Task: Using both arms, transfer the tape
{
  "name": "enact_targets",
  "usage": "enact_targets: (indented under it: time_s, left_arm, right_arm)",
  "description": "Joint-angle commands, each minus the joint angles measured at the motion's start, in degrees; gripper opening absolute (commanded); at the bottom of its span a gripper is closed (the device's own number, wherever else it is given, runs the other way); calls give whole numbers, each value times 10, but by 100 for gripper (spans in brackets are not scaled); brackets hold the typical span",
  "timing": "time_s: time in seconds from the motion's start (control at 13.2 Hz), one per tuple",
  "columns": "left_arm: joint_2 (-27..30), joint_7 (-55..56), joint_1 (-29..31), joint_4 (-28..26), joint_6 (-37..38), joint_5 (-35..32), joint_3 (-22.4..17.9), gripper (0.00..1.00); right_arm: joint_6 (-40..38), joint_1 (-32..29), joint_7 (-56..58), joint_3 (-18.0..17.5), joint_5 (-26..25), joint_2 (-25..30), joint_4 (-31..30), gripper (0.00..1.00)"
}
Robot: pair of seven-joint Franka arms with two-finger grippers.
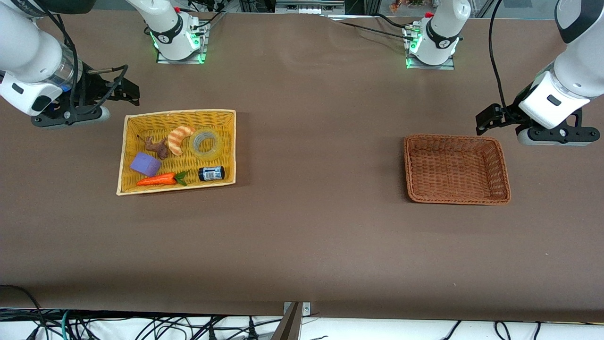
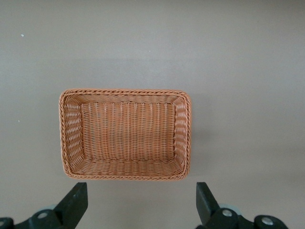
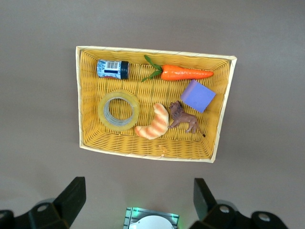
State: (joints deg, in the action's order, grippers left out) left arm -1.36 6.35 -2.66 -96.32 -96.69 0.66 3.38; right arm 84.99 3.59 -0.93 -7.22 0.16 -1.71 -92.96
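Note:
The tape (image 1: 206,142), a translucent yellowish ring, lies flat in the yellow basket (image 1: 179,113), beside a striped croissant toy. It also shows in the right wrist view (image 3: 118,111). My right gripper (image 1: 131,93) is open and empty, up over the bare table beside the yellow basket's corner at the right arm's end; its fingers (image 3: 71,195) stand wide apart. My left gripper (image 1: 483,120) is open and empty, over the table beside the empty brown wicker basket (image 1: 455,137), which shows in the left wrist view (image 2: 125,91). Its fingers (image 2: 76,202) are wide apart.
The yellow basket (image 3: 78,95) also holds the croissant toy (image 1: 179,139), a brown lion figure (image 1: 158,147), a purple block (image 1: 145,164), a carrot (image 1: 158,180) and a small blue-labelled can (image 1: 211,173). Brown tabletop lies between the two baskets.

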Motion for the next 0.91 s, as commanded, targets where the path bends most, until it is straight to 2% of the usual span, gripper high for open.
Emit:
enact_targets:
  time_s: [0.0, 0.83]
  left_arm:
    - [4, -12, -3, 1, 6, 9, -4, 100]
    - [4, -12, -3, 1, 6, 9, -4, 100]
  right_arm:
    - [-12, -4, 8, -2, -5, 5, 9, 100]
    - [-13, -4, 10, -2, -5, 6, 9, 100]
